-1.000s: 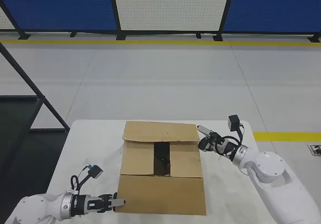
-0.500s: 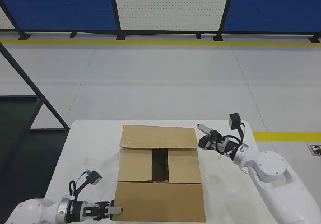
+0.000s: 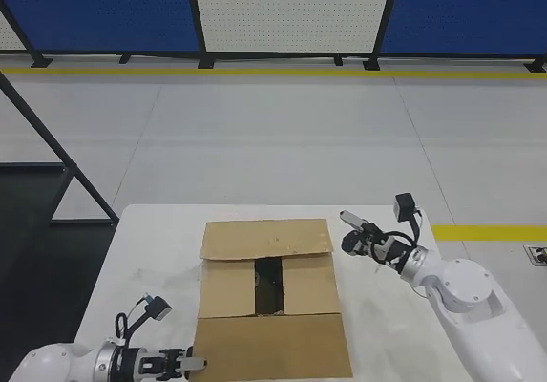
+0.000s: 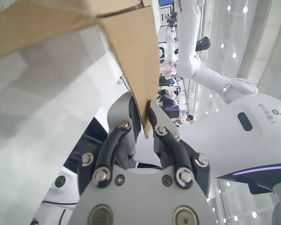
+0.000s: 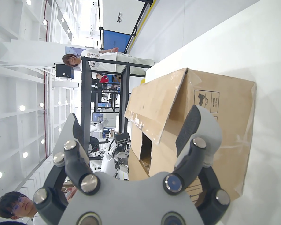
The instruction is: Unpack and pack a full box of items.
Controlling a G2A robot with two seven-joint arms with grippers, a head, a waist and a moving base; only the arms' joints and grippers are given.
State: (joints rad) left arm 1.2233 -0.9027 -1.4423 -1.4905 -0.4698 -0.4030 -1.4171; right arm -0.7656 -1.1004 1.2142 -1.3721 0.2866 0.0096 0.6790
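with left gripper [image 4: 144,115] clenched on near flap [image 4: 133,47] corner, peel outward along the crease, no twist; then pinch far flap [image 3: 266,239] edge with released right gripper [image 5: 133,115].

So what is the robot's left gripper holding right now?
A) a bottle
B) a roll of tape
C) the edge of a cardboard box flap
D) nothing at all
C: the left gripper is clamped shut on the corner of the box flap.
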